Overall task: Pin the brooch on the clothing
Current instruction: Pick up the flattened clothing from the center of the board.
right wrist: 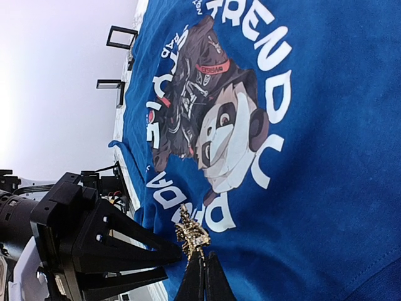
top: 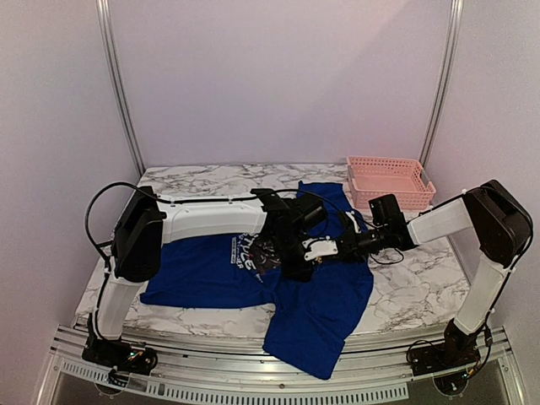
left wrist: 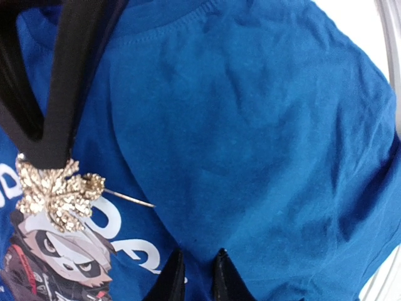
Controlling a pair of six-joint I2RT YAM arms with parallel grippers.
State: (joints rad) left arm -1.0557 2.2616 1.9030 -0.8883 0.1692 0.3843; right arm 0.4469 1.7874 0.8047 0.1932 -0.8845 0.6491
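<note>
Firmly clenched brooch (left wrist: 56, 191) in right end effector (right wrist: 202, 263), could not tell for left end effector (left wrist: 198, 260); needed pin (left wrist: 128, 198) slanted into clothing (left wrist: 263, 125).

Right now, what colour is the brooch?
The brooch is glittery gold; the left wrist view shows it best.

bright even light, soft faint shadows, blown-out white at wrist-view edges, top view slightly soft

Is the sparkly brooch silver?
No, the brooch is gold, a glittery leaf shape over the white lettering on the blue T-shirt.
</note>
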